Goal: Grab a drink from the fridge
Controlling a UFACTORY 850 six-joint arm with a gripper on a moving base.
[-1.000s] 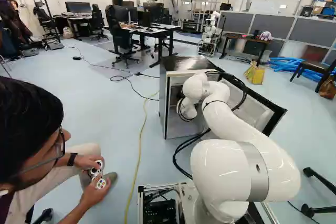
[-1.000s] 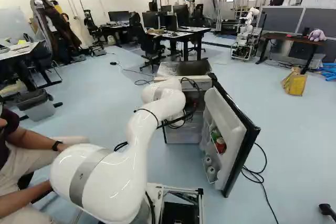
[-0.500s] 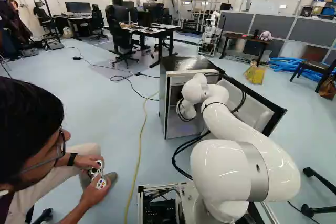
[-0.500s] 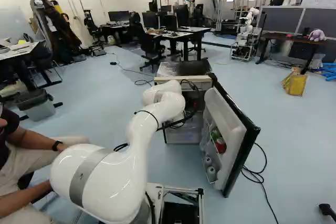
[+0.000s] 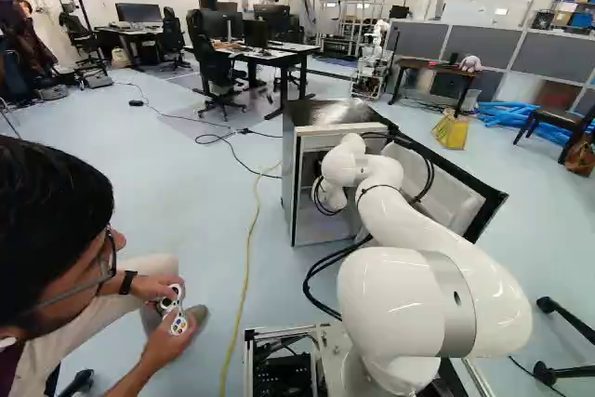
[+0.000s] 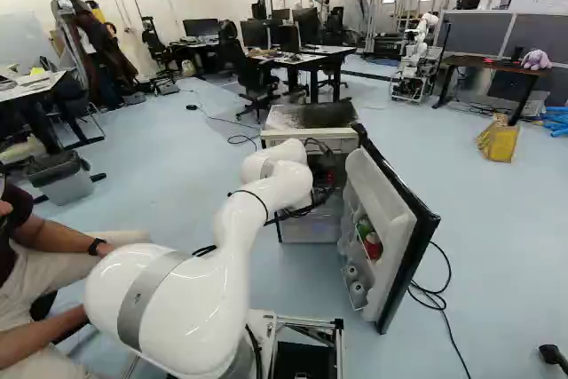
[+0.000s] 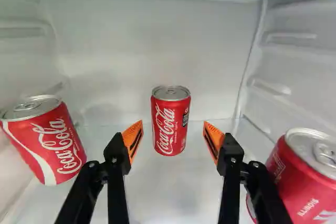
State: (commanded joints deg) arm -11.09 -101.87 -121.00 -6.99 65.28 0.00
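Honestly, with our black two-finger gripper [image 7: 172, 129] wide open and empty, and the upright red metal can [image 7: 170, 121] at twelve o'clock on the white fridge shelf [image 7: 173, 187], we'd creep straight in till the orange pads [image 7: 129, 136] flank it, then squeeze gently.

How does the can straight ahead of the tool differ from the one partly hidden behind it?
The can ahead stands deeper, towards the back wall; the partly hidden can is nearer. The can ahead shows uncovered; the tool blocks some of the partly hidden can. Both are red with silvery lids.
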